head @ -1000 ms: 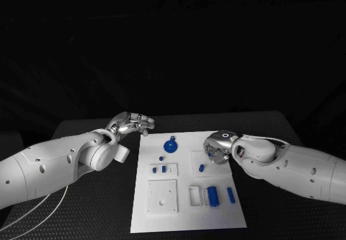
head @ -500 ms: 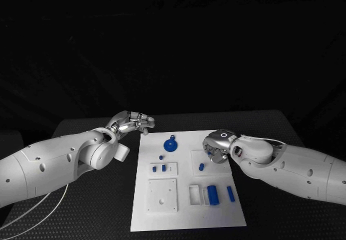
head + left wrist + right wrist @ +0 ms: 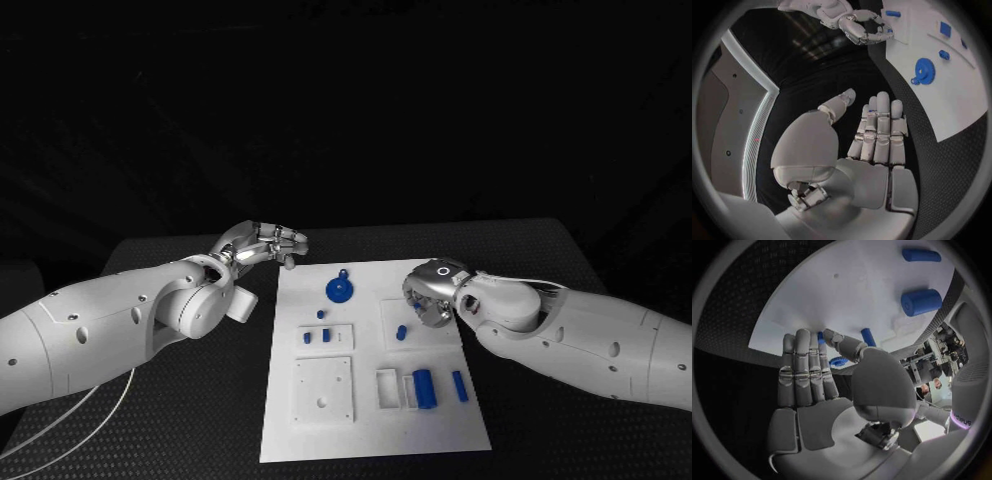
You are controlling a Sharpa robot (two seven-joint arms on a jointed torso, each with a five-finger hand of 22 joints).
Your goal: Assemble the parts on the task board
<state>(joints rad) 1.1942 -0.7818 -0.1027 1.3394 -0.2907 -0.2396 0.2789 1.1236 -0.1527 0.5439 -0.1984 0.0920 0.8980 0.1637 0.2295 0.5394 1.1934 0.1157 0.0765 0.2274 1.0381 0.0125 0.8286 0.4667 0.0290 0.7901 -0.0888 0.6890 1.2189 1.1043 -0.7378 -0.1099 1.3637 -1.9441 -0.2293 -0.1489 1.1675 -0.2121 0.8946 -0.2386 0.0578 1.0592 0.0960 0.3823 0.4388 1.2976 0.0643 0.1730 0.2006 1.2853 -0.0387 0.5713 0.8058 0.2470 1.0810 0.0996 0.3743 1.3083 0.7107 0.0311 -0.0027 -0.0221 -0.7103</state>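
The white task board point(image 3: 372, 420) lies in the middle of the table. A blue gear point(image 3: 340, 291) point(image 3: 923, 68) lies at its far end. Small blue pegs point(image 3: 329, 336) sit in a block at mid-board. A thick blue cylinder point(image 3: 426, 386) point(image 3: 921, 301) and a thin rod point(image 3: 460, 387) point(image 3: 921, 255) lie near the front. My right hand point(image 3: 430, 300) point(image 3: 817, 375) hovers over the board's right edge, with a small blue part point(image 3: 837, 361) between thumb and fingers. Another blue peg point(image 3: 401, 333) point(image 3: 869, 336) lies just beside the thumb. My left hand point(image 3: 263, 245) point(image 3: 873, 135) hangs off the board's far left corner, holding nothing.
A white square block point(image 3: 325, 388) with holes and a narrow white slot point(image 3: 388, 390) stand on the near half of the board. Black table point(image 3: 173, 430) surrounds the board on all sides. A white cable point(image 3: 58, 425) trails below my left arm.
My right hand has drifted slightly toward the far left over the board. My left hand has stayed where it was.
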